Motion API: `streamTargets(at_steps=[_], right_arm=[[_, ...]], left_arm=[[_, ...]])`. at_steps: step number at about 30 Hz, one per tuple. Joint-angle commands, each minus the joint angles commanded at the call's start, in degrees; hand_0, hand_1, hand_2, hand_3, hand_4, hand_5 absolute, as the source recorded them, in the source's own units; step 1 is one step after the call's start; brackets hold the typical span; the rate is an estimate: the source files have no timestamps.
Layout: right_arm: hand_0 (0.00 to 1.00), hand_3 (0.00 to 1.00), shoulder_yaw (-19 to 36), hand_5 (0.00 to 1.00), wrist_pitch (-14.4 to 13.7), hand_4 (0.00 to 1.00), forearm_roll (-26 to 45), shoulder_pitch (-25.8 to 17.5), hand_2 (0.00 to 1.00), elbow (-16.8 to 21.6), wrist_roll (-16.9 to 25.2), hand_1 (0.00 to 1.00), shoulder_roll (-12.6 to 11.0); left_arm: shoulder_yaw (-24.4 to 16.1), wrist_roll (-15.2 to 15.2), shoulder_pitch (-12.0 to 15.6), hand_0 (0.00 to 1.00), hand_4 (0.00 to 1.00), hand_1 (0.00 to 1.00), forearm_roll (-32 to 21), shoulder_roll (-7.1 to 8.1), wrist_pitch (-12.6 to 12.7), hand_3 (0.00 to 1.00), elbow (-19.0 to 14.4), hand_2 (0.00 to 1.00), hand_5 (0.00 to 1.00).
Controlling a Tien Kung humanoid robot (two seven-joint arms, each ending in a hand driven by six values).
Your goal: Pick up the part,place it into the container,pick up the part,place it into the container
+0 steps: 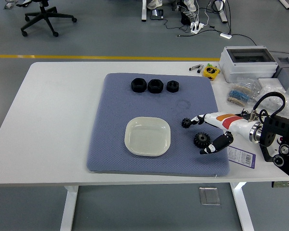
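Observation:
A white square dish (pixel 135 144) sits on the blue mat (pixel 115 120), slightly left of its middle. Two black gear parts lie to its right: a small one (pixel 186 122) and a larger one (pixel 201 139). My right hand (pixel 203 134) reaches in from the right with its fingers spread. The white upper fingers (pixel 207 118) end right at the small gear, and I cannot tell if they touch it. The black thumb (pixel 213 147) lies just below the larger gear, which sits in the gap between them. Nothing is grasped. Three black nuts (pixel 155 85) stand in a row at the mat's back.
A grey lidded box (pixel 245 60), a yellow object (pixel 211 71) and a bag of small components (pixel 241 94) sit at the back right. A purple-edged label card (pixel 242 155) lies under my right wrist. An office chair (pixel 45 17) stands on the floor beyond.

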Motion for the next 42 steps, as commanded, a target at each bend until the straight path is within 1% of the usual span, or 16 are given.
streamTargets(at_steps=[4,6,7,12,13,18,19,21,24,25,30,31,36,37,42], right_arm=[[0.747,0.817,-0.9,0.232,-0.3,0.998,0.4,0.8,0.776,-1.4,0.0,0.747,0.8],[0.747,0.817,-1.6,0.232,-0.5,0.998,0.3,1.5,0.776,-2.6,0.0,0.747,1.3],[0.734,0.8,-1.9,0.237,-0.5,0.998,0.2,1.8,0.764,-3.1,0.0,0.739,1.5],[0.734,0.8,-3.9,0.237,-0.8,0.998,-1.3,3.4,0.764,-5.8,-0.1,0.739,2.4],[0.726,0.785,-4.4,0.247,-0.8,0.998,-1.4,3.7,0.754,-6.4,-0.1,0.732,2.6],[0.726,0.785,-6.5,0.247,-1.2,0.998,-1.7,5.2,0.754,-9.4,-0.2,0.732,3.8],[0.713,0.717,-6.6,0.234,-1.4,0.932,-1.9,5.3,0.739,-9.7,-0.2,0.724,4.1],[0.713,0.717,-7.0,0.234,-1.6,0.932,-2.3,5.4,0.739,-10.5,-0.1,0.724,4.5],[0.713,0.717,-7.3,0.234,-1.9,0.932,-2.7,5.4,0.739,-11.1,0.0,0.724,4.6],[0.703,0.665,-7.4,0.229,-2.1,0.876,-2.7,5.4,0.731,-11.4,0.1,0.715,4.6],[0.703,0.665,-7.6,0.229,-2.9,0.876,-3.0,5.2,0.731,-12.5,0.1,0.715,4.8],[0.659,0.591,-7.7,0.212,-3.0,0.804,-3.0,5.2,0.707,-12.6,0.2,0.673,4.8],[0.659,0.591,-8.1,0.212,-3.7,0.804,-2.9,4.8,0.707,-13.5,0.5,0.673,5.1],[0.626,0.579,-8.1,0.211,-3.8,0.797,-3.0,4.7,0.682,-13.7,0.5,0.651,5.1],[0.626,0.579,-7.6,0.211,-3.8,0.797,-3.1,4.3,0.682,-13.4,0.4,0.651,4.9]], left_arm=[[0.3,0.0,0.0,0.873,0.567,0.831,-0.4,0.0,0.1,0.617,0.0,0.845,0.697],[0.5,-0.1,0.0,0.873,0.567,0.831,-0.7,0.0,0.1,0.617,0.0,0.845,0.697],[0.6,-0.1,0.0,0.873,0.566,0.831,-0.7,0.0,0.1,0.617,0.0,0.845,0.691],[0.5,0.0,0.1,0.873,0.566,0.831,-0.7,0.0,0.2,0.617,0.0,0.845,0.691],[0.5,0.0,0.1,0.873,0.567,0.831,-0.7,0.0,0.2,0.617,0.0,0.846,0.69],[0.4,0.0,0.2,0.873,0.567,0.831,-0.6,0.0,0.2,0.617,0.0,0.846,0.69],[0.4,0.0,0.2,0.872,0.567,0.831,-0.7,0.0,0.2,0.618,0.0,0.846,0.686],[0.5,-0.1,0.2,0.872,0.567,0.831,-0.8,0.0,0.2,0.618,0.0,0.846,0.686],[0.6,-0.2,0.1,0.872,0.567,0.831,-1.0,0.0,0.3,0.618,0.0,0.846,0.686],[0.6,-0.2,0.1,0.872,0.568,0.832,-1.1,0.0,0.3,0.619,0.0,0.846,0.683],[0.7,-0.2,0.2,0.872,0.568,0.832,-1.1,0.0,0.3,0.619,0.0,0.846,0.683],[0.7,-0.2,0.2,0.872,0.569,0.833,-1.1,0.0,0.3,0.619,0.0,0.847,0.682],[0.5,-0.1,0.3,0.872,0.569,0.833,-0.9,0.0,0.4,0.619,0.0,0.847,0.682],[0.4,-0.1,0.3,0.872,0.57,0.832,-0.8,0.0,0.4,0.619,0.0,0.847,0.68],[0.2,0.0,0.5,0.872,0.57,0.832,-0.6,0.0,0.4,0.619,0.0,0.847,0.68]])
